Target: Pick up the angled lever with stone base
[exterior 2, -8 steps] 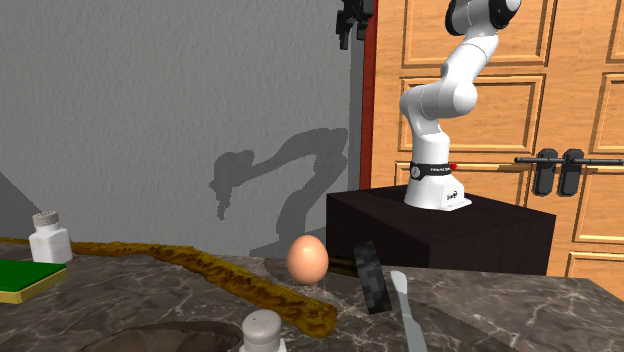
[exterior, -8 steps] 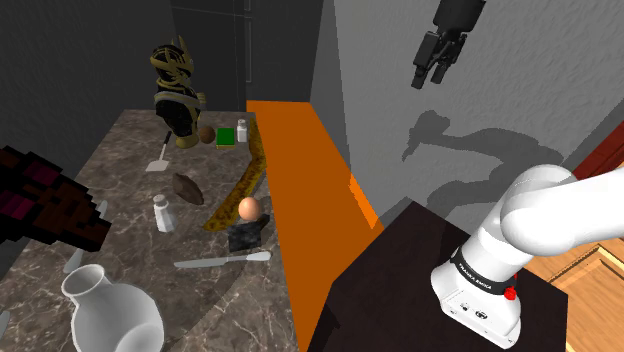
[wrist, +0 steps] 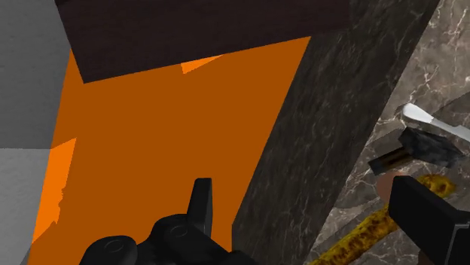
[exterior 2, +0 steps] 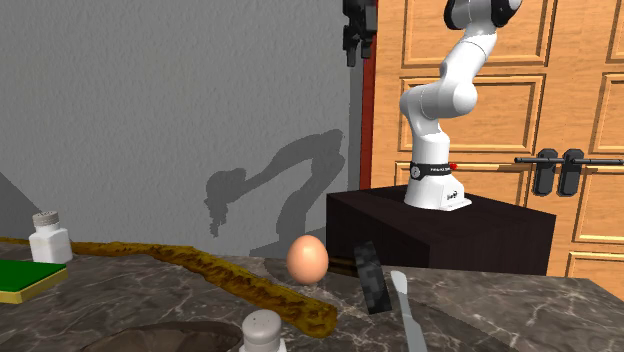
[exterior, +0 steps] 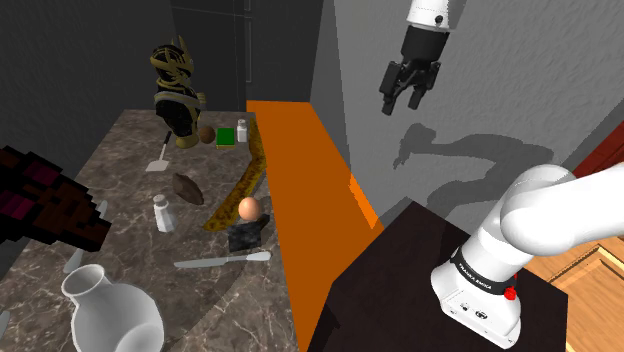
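Observation:
The angled lever [exterior: 245, 235] is a small dark block with a slanted black arm. It stands on the marble counter [exterior: 120, 200] beside a brown egg [exterior: 247, 208]. In the second exterior view the lever [exterior 2: 370, 277] leans just right of the egg [exterior 2: 307, 258]. My gripper [exterior: 400, 95] hangs open and empty high above the orange floor [exterior: 300, 170], well off the counter's edge and far above the lever. It is near the top edge in the second exterior view [exterior 2: 355, 45]. Beyond my open gripper [wrist: 301, 188] in the wrist view, the lever [wrist: 418, 147] sits on the counter top.
A silver knife [exterior: 225, 261] lies just in front of the lever. A long mottled yellow strip [exterior: 240, 185], a salt shaker [exterior: 163, 213], a white vase [exterior: 110, 310], a green block [exterior: 226, 135] and a dark statue [exterior: 178, 90] share the counter. The dark stand [exterior: 400, 290] is lower right.
The gripper has moved down and toward the shoulder view's left, closer to the counter side. Nothing on the counter has moved.

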`<state>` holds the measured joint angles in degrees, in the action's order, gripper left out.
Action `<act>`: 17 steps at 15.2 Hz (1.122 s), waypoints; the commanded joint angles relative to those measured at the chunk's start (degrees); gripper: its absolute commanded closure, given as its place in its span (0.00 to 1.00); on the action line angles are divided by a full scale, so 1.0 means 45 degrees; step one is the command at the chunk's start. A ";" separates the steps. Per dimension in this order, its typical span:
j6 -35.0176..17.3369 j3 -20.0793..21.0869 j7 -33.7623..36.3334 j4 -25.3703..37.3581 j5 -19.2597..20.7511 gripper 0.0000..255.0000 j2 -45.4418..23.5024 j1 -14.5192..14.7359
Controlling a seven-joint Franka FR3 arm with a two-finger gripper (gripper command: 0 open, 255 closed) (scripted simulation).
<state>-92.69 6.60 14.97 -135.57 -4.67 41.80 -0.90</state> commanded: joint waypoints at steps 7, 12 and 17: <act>-0.2153 0.2037 0.3519 -0.0604 -0.1299 0.00 -0.2048 -0.0047; -0.3649 0.3227 0.5662 -0.0420 -0.1759 0.00 -0.3985 -0.0157; -0.5133 0.4259 0.7889 0.0199 -0.1734 0.00 -0.6352 -0.0308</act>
<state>-114.85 24.84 48.10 -135.20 -12.39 14.86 -2.33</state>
